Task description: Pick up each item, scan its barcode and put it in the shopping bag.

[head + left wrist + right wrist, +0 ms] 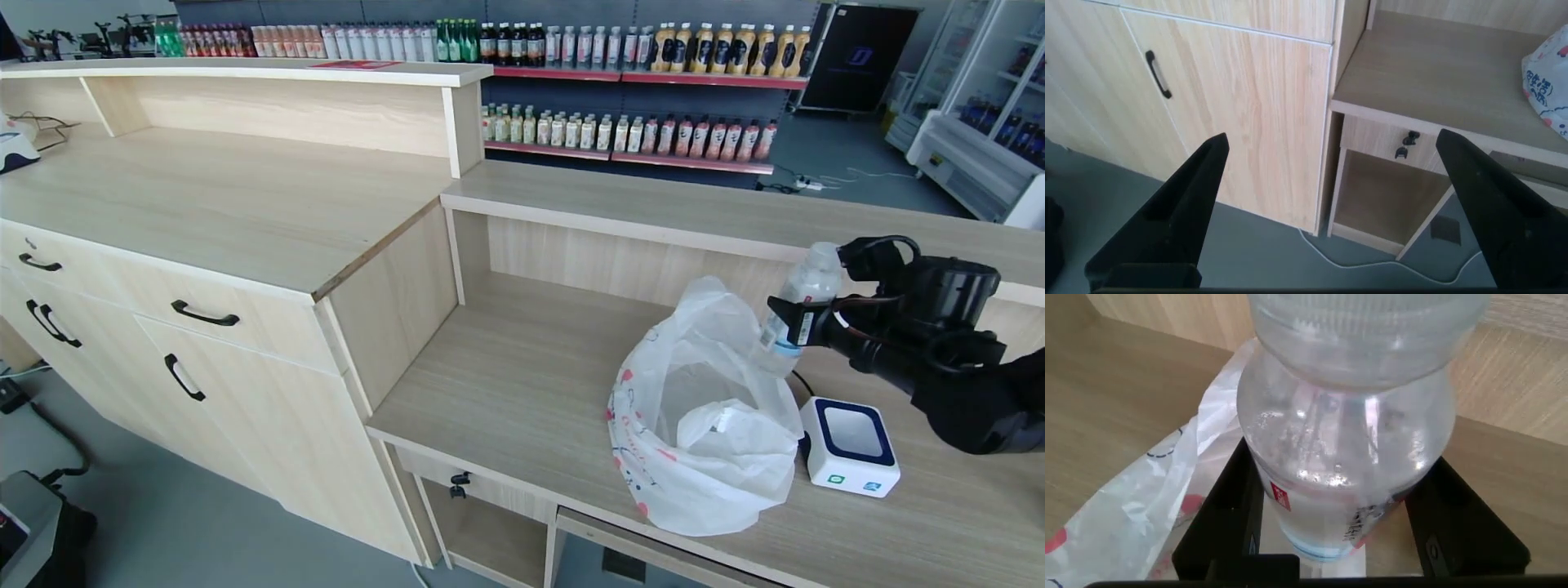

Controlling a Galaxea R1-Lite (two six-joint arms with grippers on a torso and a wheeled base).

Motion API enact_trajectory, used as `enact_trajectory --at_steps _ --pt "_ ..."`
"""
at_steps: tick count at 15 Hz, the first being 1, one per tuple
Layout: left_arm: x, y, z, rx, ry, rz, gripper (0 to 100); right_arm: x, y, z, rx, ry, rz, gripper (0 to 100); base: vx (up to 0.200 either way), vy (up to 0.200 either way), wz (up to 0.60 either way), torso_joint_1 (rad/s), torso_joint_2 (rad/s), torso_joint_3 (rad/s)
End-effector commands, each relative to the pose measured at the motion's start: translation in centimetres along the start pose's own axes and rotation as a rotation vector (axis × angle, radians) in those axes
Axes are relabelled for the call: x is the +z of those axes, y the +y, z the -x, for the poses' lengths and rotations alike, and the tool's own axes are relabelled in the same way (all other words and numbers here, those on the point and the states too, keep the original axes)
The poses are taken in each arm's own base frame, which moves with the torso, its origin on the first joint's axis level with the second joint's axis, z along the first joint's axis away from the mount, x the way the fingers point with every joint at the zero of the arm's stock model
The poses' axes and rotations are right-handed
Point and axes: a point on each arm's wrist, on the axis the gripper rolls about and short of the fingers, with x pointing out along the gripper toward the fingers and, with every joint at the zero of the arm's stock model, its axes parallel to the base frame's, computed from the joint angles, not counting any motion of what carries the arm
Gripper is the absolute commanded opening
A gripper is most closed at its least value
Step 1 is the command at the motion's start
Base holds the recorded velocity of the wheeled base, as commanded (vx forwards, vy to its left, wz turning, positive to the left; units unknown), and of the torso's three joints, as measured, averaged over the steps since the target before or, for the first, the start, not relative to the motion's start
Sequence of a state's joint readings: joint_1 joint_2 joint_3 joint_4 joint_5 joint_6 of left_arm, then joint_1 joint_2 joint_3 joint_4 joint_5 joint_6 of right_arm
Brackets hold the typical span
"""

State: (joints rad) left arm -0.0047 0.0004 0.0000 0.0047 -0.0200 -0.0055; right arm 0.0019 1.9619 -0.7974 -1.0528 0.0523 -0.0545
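Observation:
My right gripper is shut on a clear plastic water bottle, held tilted above the right rim of the white shopping bag. In the right wrist view the bottle sits between the black fingers, with the bag below it. The bag stands open on the low counter with something white inside. A white barcode scanner with a dark blue rim lies just right of the bag. My left gripper hangs open over the floor in front of the cabinet, with nothing between its fingers.
A higher wooden counter with drawers and black handles stands to the left. Behind the low counter rises a raised ledge. Shelves of drink bottles line the back of the room. A drawer with a key sits under the low counter.

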Motion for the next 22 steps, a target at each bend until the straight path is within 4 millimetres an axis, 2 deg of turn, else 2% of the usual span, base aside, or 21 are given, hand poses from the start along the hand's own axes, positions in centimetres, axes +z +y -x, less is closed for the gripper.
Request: enact_trajectory --at_steps 1,7,13,22 --pt "0.0 0.0 0.0 0.000 0.001 0.001 100 -3.3 0.8 -2.9 0.025 0.050 -0.011 0 0.000 0.000 0.00 0.000 0.00 0.000" --pt "0.0 0.0 0.0 0.000 0.001 0.001 100 -5.0 3.7 -6.6 0.094 -0.025 -0.001 0 0.000 0.000 0.00 0.000 0.00 0.000" --pt "0.0 0.0 0.0 0.000 0.001 0.001 100 -7.7 4.9 -9.0 0.129 -0.036 0.026 0 0.000 0.000 0.00 0.000 0.00 0.000" --pt "0.0 0.0 0.0 0.000 0.001 0.001 100 -9.5 5.8 -9.5 0.147 -0.017 0.067 0 0.000 0.000 0.00 0.000 0.00 0.000"
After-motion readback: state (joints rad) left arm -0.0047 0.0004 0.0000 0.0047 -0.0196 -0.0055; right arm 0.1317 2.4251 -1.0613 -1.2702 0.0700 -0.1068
